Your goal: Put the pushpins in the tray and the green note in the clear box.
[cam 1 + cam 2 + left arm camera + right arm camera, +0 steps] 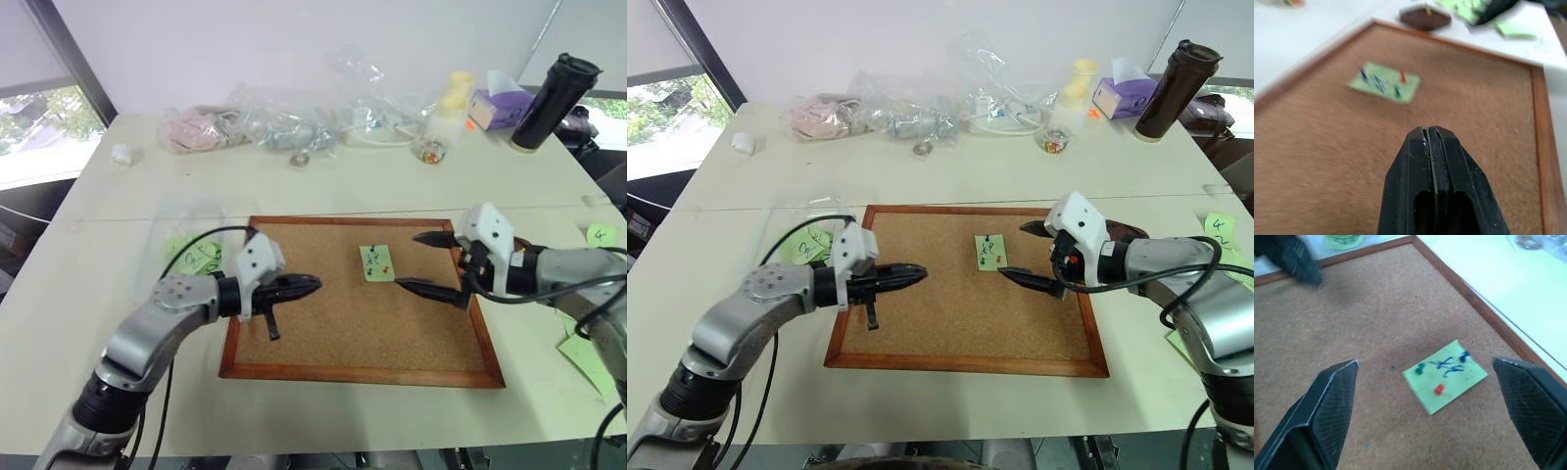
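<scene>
White counter carries a cork board (362, 304); three pushpins (1439, 389) fasten the green note (1445, 375) to it, just ahead of the right hand (1432, 416), spread wide for a pin. Left hand (1431, 134), closed and empty, hangs opposite.

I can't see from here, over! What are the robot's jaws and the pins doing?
Left gripper shut, empty, over cork board. Right gripper open beside green note. Three pushpins still pinning the note. Nothing blocking.
</scene>
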Available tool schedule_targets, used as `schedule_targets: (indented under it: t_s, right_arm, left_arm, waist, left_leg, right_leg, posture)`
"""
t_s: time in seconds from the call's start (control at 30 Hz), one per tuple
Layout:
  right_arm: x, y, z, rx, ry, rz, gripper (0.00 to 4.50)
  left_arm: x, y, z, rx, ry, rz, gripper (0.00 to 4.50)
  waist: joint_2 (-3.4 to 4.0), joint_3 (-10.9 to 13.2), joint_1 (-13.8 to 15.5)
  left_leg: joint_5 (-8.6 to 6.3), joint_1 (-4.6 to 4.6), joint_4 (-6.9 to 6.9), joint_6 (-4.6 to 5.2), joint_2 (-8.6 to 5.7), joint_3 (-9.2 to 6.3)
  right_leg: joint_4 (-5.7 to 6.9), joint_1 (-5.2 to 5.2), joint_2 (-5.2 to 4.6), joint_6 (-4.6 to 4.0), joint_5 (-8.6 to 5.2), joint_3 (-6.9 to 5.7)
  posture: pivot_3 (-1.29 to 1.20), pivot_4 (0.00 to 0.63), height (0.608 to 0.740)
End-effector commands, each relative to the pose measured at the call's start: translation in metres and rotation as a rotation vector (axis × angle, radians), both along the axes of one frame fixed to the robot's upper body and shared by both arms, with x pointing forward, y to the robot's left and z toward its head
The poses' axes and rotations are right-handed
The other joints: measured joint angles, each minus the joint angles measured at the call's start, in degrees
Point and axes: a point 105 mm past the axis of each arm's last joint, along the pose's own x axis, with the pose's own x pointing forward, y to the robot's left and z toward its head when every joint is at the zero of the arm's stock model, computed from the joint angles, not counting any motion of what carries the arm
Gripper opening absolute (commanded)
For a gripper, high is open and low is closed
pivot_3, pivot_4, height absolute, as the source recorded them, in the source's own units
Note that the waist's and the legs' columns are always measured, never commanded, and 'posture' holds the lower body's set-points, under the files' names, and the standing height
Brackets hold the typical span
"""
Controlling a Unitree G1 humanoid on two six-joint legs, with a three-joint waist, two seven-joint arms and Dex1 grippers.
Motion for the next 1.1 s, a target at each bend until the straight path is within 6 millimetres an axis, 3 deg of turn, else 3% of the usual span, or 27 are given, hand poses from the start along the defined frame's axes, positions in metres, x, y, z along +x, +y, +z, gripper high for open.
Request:
schedule_targets:
  t_s: [0.03, 0.17, 0.47, 0.57, 0.63, 1.03, 1.1]
  right_arm:
    - [0.011, 0.008, 0.005, 0.032, -0.038, -0.013, 4.50]
    - [0.032, 0.016, -0.004, 0.078, -0.016, -0.088, 4.50]
    - [0.065, 0.024, -0.031, 0.064, 0.057, -0.200, 4.50]
    - [0.068, 0.024, -0.039, 0.037, 0.059, -0.193, 3.68]
    - [0.068, 0.025, -0.040, 0.039, 0.061, -0.188, 2.69]
    - [0.070, 0.027, -0.053, 0.021, 0.067, -0.178, 2.69]
    - [0.069, 0.027, -0.055, 0.022, 0.074, -0.175, 2.13]
  left_arm:
    - [0.001, -0.003, -0.013, 0.015, -0.007, -0.006, 0.03]
    - [0.008, -0.005, -0.037, 0.015, 0.035, 0.026, 0.03]
    - [0.003, -0.004, -0.061, 0.028, 0.087, 0.051, 0.03]
    - [0.003, -0.001, -0.061, 0.034, 0.088, 0.056, 0.00]
    - [0.004, 0.000, -0.060, 0.033, 0.085, 0.060, 0.00]
    - [0.009, 0.003, -0.058, 0.037, 0.077, 0.080, 0.00]
    - [0.008, 0.003, -0.058, 0.039, 0.077, 0.081, 0.00]
  waist:
    - [0.00, 0.00, 0.01]
    - [0.00, 0.00, 0.00]
    - [0.04, -0.04, 0.03]
    - [0.08, -0.06, 0.03]
    - [0.08, -0.06, -0.06]
    - [0.08, -0.07, -0.15]
    - [0.08, -0.07, -0.14]
  left_leg:
    - [0.00, 0.00, -0.01, 0.00, 0.00, 0.00]
    - [0.00, 0.00, 0.01, 0.00, 0.00, 0.00]
    - [0.01, 0.02, 0.04, 0.00, -0.09, -0.03]
    - [0.01, 0.03, 0.02, 0.00, -0.08, -0.04]
    - [0.01, 0.02, 0.02, 0.00, -0.09, -0.03]
    - [0.01, 0.03, 0.02, 0.00, -0.08, -0.03]
    - [0.01, 0.03, 0.02, 0.00, -0.08, -0.03]
  right_leg:
    - [0.01, 0.00, 0.00, 0.00, 0.00, 0.00]
    - [0.01, -0.01, 0.00, 0.00, 0.00, 0.00]
    - [0.05, 0.02, -0.02, 0.00, 0.00, -0.01]
    - [0.07, 0.01, -0.01, 0.00, 0.00, -0.01]
    - [0.07, 0.00, -0.02, 0.00, 0.00, -0.01]
    - [0.08, -0.01, 0.00, 0.00, 0.00, -0.01]
    - [0.08, -0.01, 0.00, 0.00, 0.00, -0.01]
  posture:
    - [0.00, 0.150, 0.740]
    - [0.00, 0.150, 0.740]
    - [0.00, 0.150, 0.740]
    - [0.00, 0.150, 0.740]
    - [0.00, 0.150, 0.740]
    - [0.00, 0.150, 0.740]
    - [0.00, 0.150, 0.740]
